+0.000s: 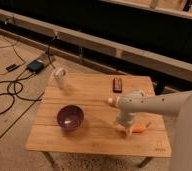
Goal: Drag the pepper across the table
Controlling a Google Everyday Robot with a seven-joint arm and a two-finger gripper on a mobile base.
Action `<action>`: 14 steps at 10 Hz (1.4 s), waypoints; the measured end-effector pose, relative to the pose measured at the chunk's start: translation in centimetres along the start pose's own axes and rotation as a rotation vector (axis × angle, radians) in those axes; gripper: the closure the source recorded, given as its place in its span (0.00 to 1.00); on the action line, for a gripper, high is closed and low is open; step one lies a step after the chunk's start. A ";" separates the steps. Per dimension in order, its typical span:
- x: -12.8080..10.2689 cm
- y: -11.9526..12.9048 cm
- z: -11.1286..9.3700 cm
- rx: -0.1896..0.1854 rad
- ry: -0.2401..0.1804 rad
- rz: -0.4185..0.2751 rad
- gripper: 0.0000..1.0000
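Camera view has the white robot arm (pixel 154 102) coming in from the right edge and bending down so the gripper (pixel 124 125) sits low over the light-wood plank table (pixel 89 142), near its front right part. The gripper is part open, but honestly can't tell whether it has hold of anything, the wrist covers that bit. The small slim orange-red pepper (pixel 140 128) lies flat on the wood just beside the gripper, on its right as seen here, touching or nearly touching it, hard to say which. Left of the gripper and well apart sits a round purple bowl (pixel 70 117), upright. Further back and left of the gripper, near the far left corner, stands a small white cup-like container (pixel 60 78). Straight behind the gripper, near the far edge, lies a dark brown rectangular bar (pixel 118 84). Way off to the back left, down on the floor, there's a small blue box (pixel 35 65) with black cables (pixel 4 95) trailing around it
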 end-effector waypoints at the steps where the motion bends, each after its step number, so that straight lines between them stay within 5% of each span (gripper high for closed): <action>1: -0.3 -0.3 0.1 -0.001 0.000 0.010 0.35; 14: -1.4 -1.5 0.3 -0.023 -0.010 0.036 0.35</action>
